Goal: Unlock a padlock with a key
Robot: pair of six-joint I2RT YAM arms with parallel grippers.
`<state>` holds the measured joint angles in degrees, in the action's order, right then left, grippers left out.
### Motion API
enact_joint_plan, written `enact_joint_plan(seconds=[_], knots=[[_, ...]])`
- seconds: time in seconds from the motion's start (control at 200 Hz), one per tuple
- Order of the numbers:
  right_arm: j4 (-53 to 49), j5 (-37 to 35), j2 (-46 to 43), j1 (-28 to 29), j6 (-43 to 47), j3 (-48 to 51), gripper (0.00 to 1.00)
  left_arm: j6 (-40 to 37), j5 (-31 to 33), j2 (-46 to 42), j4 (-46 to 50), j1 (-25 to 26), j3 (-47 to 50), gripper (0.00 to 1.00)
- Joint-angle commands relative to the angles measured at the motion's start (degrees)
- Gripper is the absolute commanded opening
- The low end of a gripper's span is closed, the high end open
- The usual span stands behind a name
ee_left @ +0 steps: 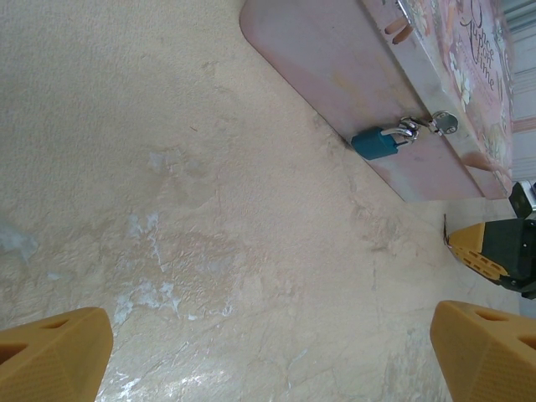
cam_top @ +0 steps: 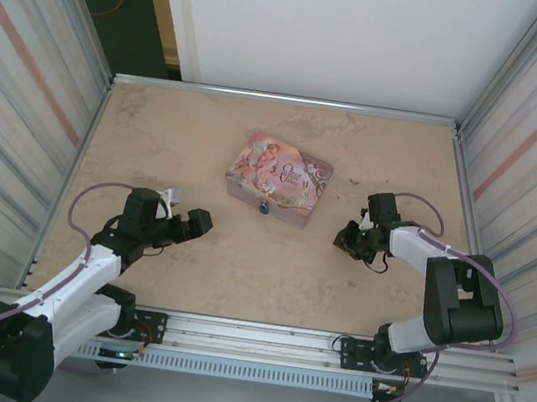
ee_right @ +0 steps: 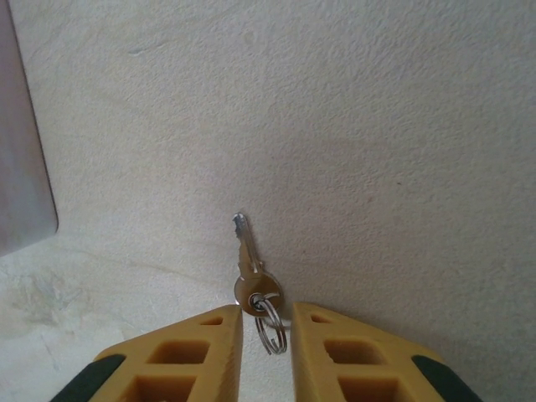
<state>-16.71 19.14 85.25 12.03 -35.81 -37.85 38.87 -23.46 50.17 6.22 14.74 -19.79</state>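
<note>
Right claw (ee_right: 266, 343) parted, low on counter (ee_right: 377, 126), straddling bow of key (ee_right: 248, 268), apparently lined up to pinch. Left claw (ee_left: 268, 360) released wide, facing padlock (ee_left: 378, 142) hanging on pink tin (ee_left: 335, 67) front, probably to steady it.

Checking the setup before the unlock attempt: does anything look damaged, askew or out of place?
Nothing stands out. The padlock hangs from the hasp of the pink tin; the key lies flat on the table by the right gripper.
</note>
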Motion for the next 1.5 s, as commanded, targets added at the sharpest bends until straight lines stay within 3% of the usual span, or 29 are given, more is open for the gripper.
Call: enact_joint_plan(seconds=[0.0,0.185,0.446,0.992,1.227,1.493], knots=[[0.5,-1.3,2.5,1.0,-1.3,-0.8,0.2,-0.2,0.3,-0.8,1.0,0.3,0.1,0.98],[0.7,-2.2,3.9,1.5,-1.5,-1.4,0.15,-0.5,0.6,-0.6,1.4,0.3,-0.2,0.98],[2.8,-1.9,3.2,2.0,-0.8,-1.1,0.0,-1.2,1.1,0.1,1.3,0.3,-0.5,0.98],[11.8,-1.9,-14.4,3.3,3.2,5.8,0.0,2.9,-5.3,-3.5,-1.6,0.3,-4.9,0.97],[17.6,-2.7,-23.6,8.6,1.7,7.7,0.0,5.7,-4.9,-3.2,-6.8,4.5,-7.5,0.89],[28.0,-6.4,-28.3,18.5,-2.4,9.9,0.0,4.5,-1.9,4.0,-12.7,13.3,-13.9,0.68]])
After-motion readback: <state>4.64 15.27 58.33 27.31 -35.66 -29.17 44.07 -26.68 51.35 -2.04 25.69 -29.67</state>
